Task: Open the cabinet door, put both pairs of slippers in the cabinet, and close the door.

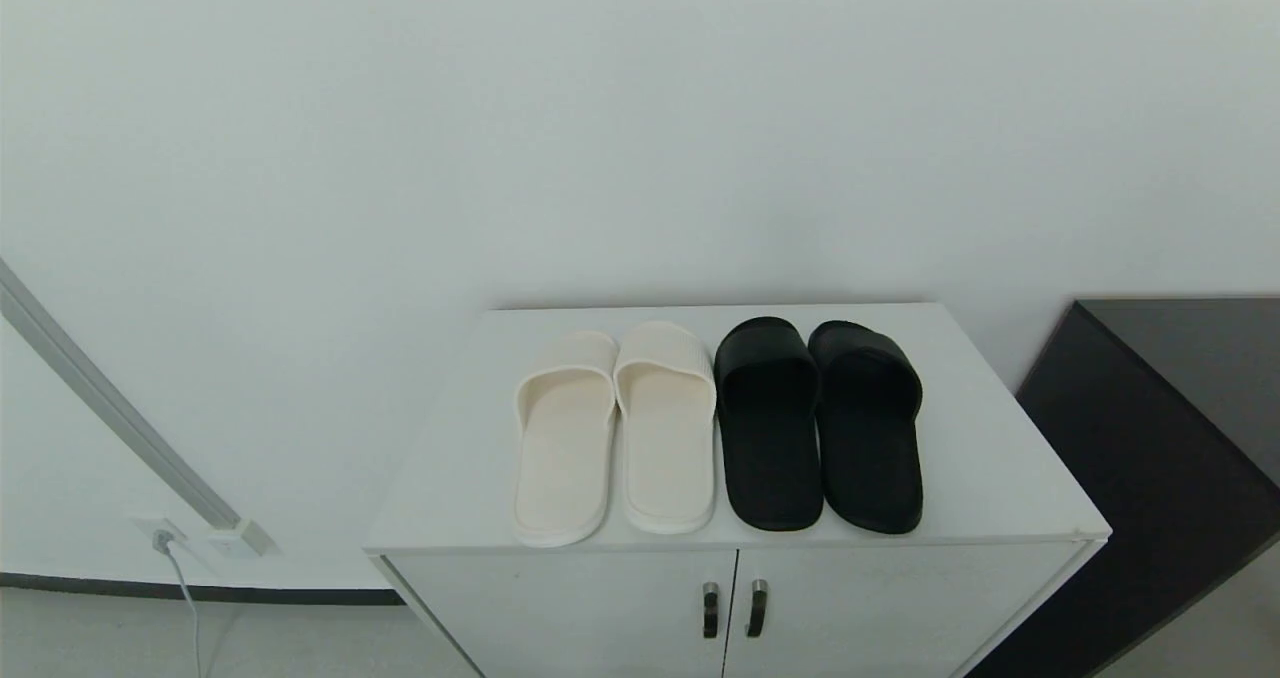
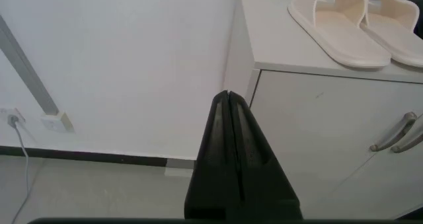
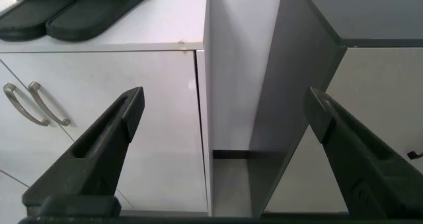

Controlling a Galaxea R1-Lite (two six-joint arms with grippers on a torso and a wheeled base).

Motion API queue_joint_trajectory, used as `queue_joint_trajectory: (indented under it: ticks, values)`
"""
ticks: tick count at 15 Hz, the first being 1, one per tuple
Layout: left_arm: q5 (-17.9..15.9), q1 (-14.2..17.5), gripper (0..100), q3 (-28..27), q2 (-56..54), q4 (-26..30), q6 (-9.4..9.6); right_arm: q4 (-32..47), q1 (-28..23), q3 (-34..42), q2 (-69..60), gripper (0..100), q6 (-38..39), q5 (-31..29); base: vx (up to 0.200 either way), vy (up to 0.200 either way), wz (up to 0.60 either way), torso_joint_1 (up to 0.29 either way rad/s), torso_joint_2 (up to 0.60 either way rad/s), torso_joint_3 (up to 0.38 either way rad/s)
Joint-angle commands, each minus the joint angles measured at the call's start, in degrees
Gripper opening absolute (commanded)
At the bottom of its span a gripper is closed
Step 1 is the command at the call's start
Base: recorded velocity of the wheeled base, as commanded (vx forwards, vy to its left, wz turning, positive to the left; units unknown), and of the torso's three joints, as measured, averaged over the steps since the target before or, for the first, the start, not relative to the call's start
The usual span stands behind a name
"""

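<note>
You have every step still ahead: the white two-door cabinet (image 1: 900, 598) is closed, with cream ribbed foam slippers (image 1: 612, 433) on top and black rubber slippers (image 1: 820, 423) at their 3 o'clock. Left gripper (image 2: 228, 118) pressed together, empty; right gripper (image 3: 225, 98) spread wide, empty

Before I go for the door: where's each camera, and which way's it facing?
Head: above, looking down on white two-door cabinet, cream ribbed slippers, black moulded slippers.
Left wrist: low, facing cabinet's left door; shut left gripper ahead.
Right wrist: low, facing its right door; open right gripper ahead.
All share: curved metal door handles.
</note>
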Motion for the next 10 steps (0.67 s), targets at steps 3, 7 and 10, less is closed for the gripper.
queue_joint_trajectory:
  ticks: [3,7,10]
  values:
    - [-3.2,0.0,0,0.0,0.0,0.0,0.91,0.0,0.0,0.0,0.0,100,-0.5,0.0,0.000,0.000,0.00,0.000,0.00,0.000]
    - [-3.2,0.0,0,-0.1,0.0,0.0,-0.41,0.2,0.0,0.0,0.0,100,-2.6,1.3,0.000,0.000,0.00,0.000,0.00,0.000]
    - [-3.0,0.0,0,-0.1,0.0,-0.1,-1.20,0.2,0.0,0.0,0.0,100,-2.5,1.3,0.000,0.000,0.00,0.000,0.00,0.000]
